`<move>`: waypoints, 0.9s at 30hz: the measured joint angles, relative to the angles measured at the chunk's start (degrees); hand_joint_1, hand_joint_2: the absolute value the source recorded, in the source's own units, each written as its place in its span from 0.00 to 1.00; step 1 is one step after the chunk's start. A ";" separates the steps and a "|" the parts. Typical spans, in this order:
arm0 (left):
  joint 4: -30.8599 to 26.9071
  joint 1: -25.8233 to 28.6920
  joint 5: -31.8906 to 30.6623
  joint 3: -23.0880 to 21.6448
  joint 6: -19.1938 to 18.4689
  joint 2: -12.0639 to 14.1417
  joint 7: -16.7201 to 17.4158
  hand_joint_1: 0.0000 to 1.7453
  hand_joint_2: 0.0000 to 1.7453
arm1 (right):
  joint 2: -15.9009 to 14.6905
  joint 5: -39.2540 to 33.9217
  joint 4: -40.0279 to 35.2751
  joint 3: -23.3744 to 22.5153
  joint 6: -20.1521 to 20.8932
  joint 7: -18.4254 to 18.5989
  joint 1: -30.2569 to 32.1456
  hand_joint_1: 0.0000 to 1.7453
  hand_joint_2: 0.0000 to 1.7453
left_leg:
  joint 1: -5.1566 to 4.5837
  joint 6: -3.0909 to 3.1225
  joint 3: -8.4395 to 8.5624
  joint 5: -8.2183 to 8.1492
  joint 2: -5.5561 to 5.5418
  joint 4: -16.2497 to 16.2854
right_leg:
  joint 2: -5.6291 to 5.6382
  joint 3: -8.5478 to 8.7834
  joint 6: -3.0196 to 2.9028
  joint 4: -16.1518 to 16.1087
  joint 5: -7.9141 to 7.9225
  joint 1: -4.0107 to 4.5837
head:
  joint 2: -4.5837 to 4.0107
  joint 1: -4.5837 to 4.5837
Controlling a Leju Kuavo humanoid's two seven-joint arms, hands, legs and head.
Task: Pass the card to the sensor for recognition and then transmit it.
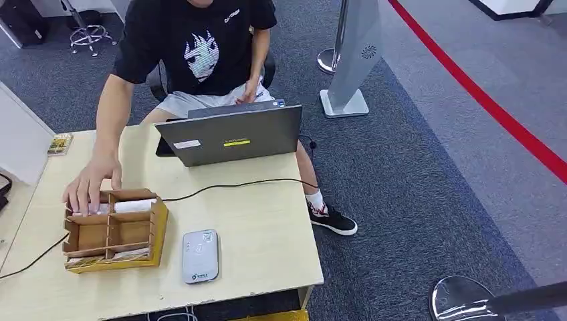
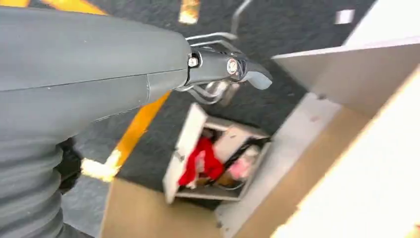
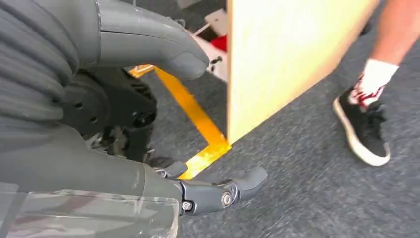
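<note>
A grey card sensor (image 1: 200,256) lies flat near the front edge of the light wooden table (image 1: 267,247). Left of it stands a wooden divided box (image 1: 115,231) with white cards (image 1: 134,206) in its far compartments. A person's hand (image 1: 90,190) rests on the box's far left corner. My left hand (image 2: 198,67) hangs over dark carpet beside the table, fingers stretched out, holding nothing. My right hand (image 3: 124,114) hangs low beside the table's side panel (image 3: 277,59), thumb and fingers apart, holding nothing. Part of a barrier post (image 1: 468,301) shows at the lower right of the head view.
A grey laptop (image 1: 231,134) stands at the table's far side, and a black cable (image 1: 234,185) crosses the top. The seated person's shoe (image 3: 364,129) is near the table corner. Yellow floor tape (image 3: 198,119) and an open white box of parts (image 2: 213,158) lie below.
</note>
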 joint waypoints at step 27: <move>-31.01 3.84 -26.59 -13.26 8.11 0.17 -10.92 0.00 1.00 | 1.75 12.11 -3.89 1.03 -1.29 -3.96 -0.28 0.00 1.00 | 0.00 0.00 0.08 0.00 0.04 0.00 | 0.02 0.05 0.00 0.01 0.00 0.00 | 0.00 0.02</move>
